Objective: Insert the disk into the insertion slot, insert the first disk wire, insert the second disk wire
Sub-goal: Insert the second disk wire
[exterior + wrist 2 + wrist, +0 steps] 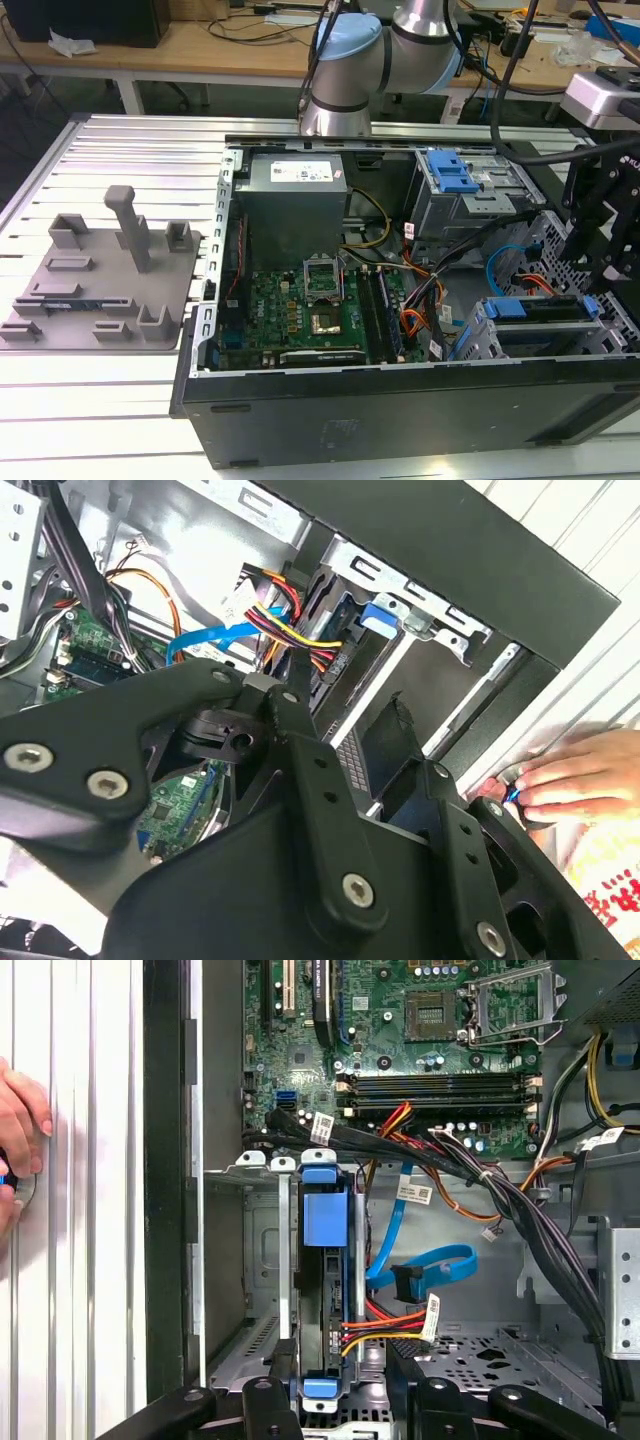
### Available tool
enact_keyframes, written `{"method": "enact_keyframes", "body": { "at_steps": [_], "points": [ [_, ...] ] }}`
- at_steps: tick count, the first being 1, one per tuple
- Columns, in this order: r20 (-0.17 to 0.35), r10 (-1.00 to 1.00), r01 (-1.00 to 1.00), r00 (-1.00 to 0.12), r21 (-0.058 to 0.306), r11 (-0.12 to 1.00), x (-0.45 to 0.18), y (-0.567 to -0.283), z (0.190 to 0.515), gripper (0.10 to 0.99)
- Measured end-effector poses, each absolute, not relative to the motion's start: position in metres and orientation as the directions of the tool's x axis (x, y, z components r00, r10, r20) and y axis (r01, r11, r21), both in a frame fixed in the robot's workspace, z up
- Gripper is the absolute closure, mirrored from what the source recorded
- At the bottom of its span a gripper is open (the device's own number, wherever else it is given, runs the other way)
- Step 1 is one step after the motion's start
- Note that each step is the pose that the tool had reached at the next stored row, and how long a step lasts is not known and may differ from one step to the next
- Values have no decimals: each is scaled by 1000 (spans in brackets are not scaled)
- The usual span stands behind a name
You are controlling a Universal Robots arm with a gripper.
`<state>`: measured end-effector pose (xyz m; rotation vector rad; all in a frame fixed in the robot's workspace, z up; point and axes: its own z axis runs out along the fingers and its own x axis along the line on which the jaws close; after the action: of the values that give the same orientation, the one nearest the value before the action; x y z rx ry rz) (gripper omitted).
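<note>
Exterior view, from its left: grey fixture tray (pixel 95 275) sits on the slotted table (pixel 120 410), just outside the computer case (pixel 400 415). Inside the case on that side are the power supply (pixel 292 195) and, nearer the camera, the motherboard (pixel 310 315). Mid-case, a black cable bundle (pixel 530 1230) crosses from the motherboard. It passes close by the drive end, so that area is cluttered. At the case's far corner on the exterior view's right is a metal bay with a blue latch (pixel 452 175).

The insertion slot (pixel 478 340) is in the case's near corner on the same side. The disk (pixel 325 1225) is already seated in it, edge-on in its blue carrier. The blue flat cable (pixel 430 1265) loops just beside the disk with its plug apart from it. The power wires (pixel 385 1325) run up to the disk's side; I can't tell if they're seated.

My gripper (pixel 340 1372) hangs over the disk's end inside the case. Its fingers are spread wide, one either side of the carrier, gripping nothing.

A person's hand (pixel 570 775) rests on the table just outside the case wall, near the gripper linkage. It's pinching something small and blue.
</note>
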<state>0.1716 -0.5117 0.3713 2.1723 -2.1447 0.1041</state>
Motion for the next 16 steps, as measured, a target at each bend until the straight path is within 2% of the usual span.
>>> {"method": "enact_keyframes", "body": {
  "at_steps": [2,5,6,12,14,16],
  "points": [
    [114,-993,-1000,14,14,-12,172,-510,371,604],
    [229,-973,-1000,13,15,-10,172,-484,371,604],
    [246,-969,-1000,13,16,-10,172,-478,371,604],
    [309,-951,-1000,15,16,-11,170,-451,372,604],
    [340,-940,-1000,11,1,-11,161,-448,372,604],
    [345,-939,-1000,5,-15,-11,153,-445,371,604]
  ]
}}
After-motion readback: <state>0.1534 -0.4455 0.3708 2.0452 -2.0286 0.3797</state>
